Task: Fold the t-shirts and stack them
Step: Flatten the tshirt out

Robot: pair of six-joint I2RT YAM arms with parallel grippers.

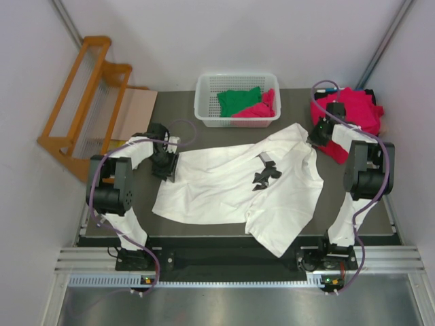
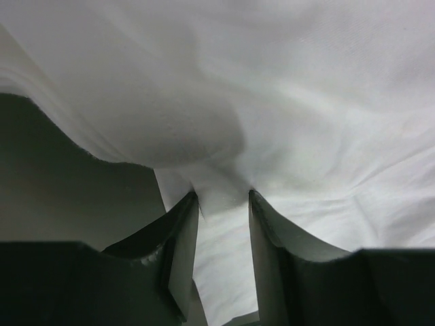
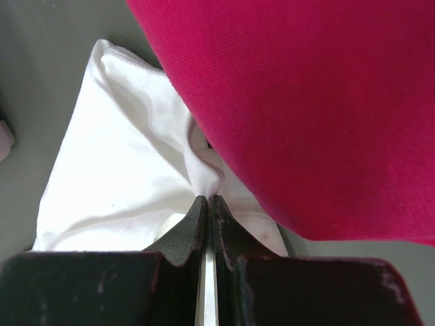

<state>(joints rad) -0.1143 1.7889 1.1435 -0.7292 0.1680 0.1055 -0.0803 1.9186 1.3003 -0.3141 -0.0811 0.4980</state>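
A large white t-shirt (image 1: 224, 183) with a small black chest print (image 1: 265, 175) lies spread across the dark table (image 1: 177, 109), one corner hanging over the front edge. My left gripper (image 1: 166, 170) is at its left edge. In the left wrist view its fingers (image 2: 180, 231) stand apart with a flat strip of the white cloth (image 2: 306, 102) running between them. My right gripper (image 1: 315, 139) is at the shirt's right end, shut on a pinch of white cloth (image 3: 115, 170) just beside a crimson-pink t-shirt (image 3: 306, 102).
A white lattice basket (image 1: 204, 102) at the back holds a green t-shirt (image 1: 238, 100) and a pink one (image 1: 258, 110). A pile of crimson-pink shirts (image 1: 357, 115) sits at the back right. A wooden rack (image 1: 81, 95) and cardboard (image 1: 132, 112) stand at the left.
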